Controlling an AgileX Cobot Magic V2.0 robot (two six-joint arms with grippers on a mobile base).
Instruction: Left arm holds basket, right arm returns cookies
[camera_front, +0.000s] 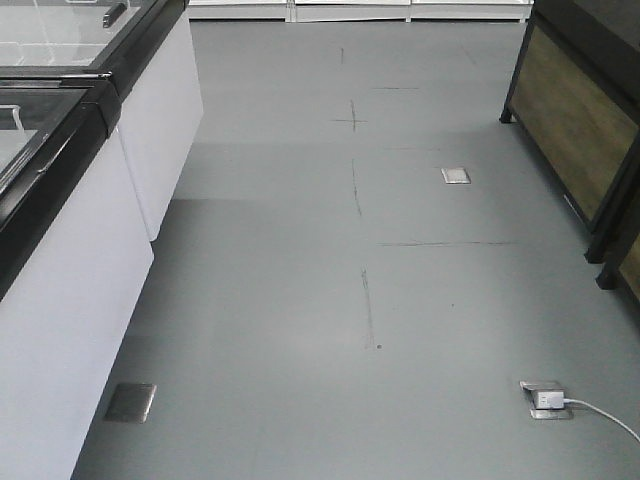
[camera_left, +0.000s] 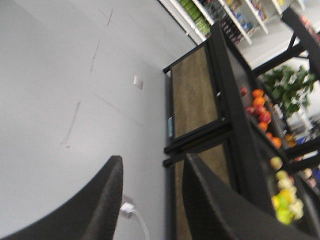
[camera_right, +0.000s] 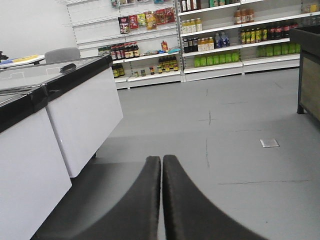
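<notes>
Nearest, the right gripper (camera_right: 161, 160) has its two black fingers pressed together with nothing between them. The left gripper (camera_left: 152, 162) stands parted, floor, a white cable and part of the stand showing in the gap. Where the basket and cookies are cannot be told from these views. On the near right of the grey floor (camera_front: 300, 300), a white plug (camera_front: 547, 399) sits in a floor socket. White freezer cabinets (camera_front: 90, 280) run along the left and a wood-panelled stand (camera_front: 575, 110) stands on the right. Stocked shelves (camera_right: 225, 45) line the far wall.
</notes>
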